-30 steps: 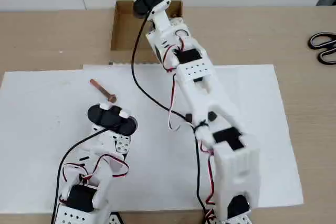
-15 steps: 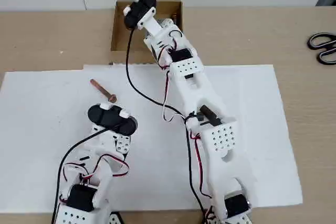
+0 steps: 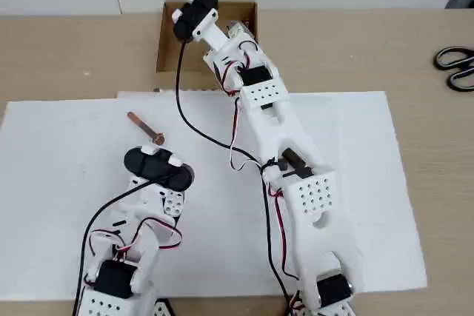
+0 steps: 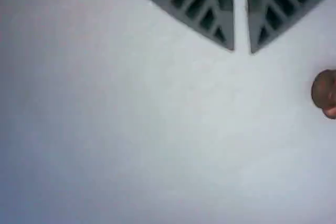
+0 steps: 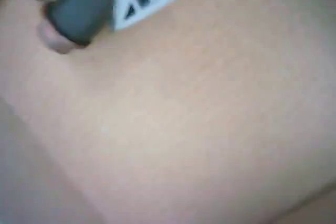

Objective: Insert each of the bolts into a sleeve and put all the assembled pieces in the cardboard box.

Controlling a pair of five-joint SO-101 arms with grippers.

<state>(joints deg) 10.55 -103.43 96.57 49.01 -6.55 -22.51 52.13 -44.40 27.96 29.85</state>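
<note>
A copper-coloured bolt (image 3: 144, 128) lies loose on the white paper, its head (image 4: 325, 94) just off to the side of my left gripper (image 4: 242, 48). That gripper hangs low over the paper, shut and holding nothing. My right arm stretches out to the cardboard box (image 3: 167, 44), with its wrist (image 3: 196, 14) above the box's inside. My right gripper (image 5: 100, 14) is shut on a dark grey sleeve (image 5: 80, 9), and a pinkish bolt end (image 5: 55, 41) pokes out of the sleeve. The box's brown floor (image 5: 210, 119) lies close beneath it.
A white paper sheet (image 3: 67, 183) covers the table's middle under both arms. Black scissors (image 3: 458, 64) lie at the far right edge. A black cable (image 3: 194, 120) hangs from the right arm across the paper.
The right arm has stretched out and dropped lower, swinging its wrist left over the box with the sleeve. The left arm and the loose bolt have stayed put.
</note>
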